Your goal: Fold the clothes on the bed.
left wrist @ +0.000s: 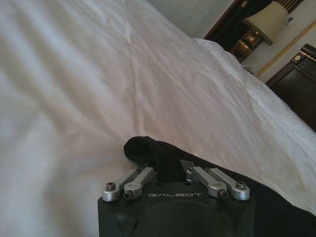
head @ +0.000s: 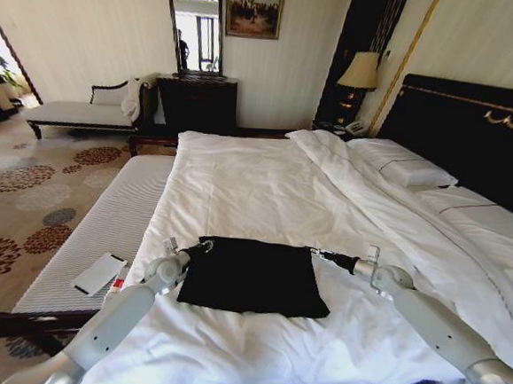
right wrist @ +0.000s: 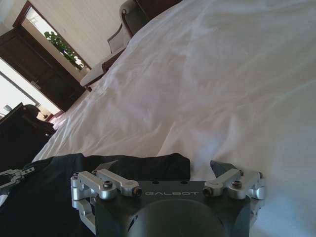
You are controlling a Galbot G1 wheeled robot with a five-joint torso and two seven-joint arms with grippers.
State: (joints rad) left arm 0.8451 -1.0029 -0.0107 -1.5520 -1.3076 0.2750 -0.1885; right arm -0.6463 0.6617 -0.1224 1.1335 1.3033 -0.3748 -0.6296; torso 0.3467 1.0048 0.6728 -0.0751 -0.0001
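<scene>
Black T-shirt (head: 254,276) folded flat on near part of bed (head: 266,188). Left gripper (head: 202,245) pinching its far left corner; right gripper (head: 316,252) spread open at far right corner.

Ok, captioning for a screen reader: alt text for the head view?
A black T-shirt, folded into a rectangle, lies on a white bed, with the left gripper and right gripper at its far corners.
</scene>
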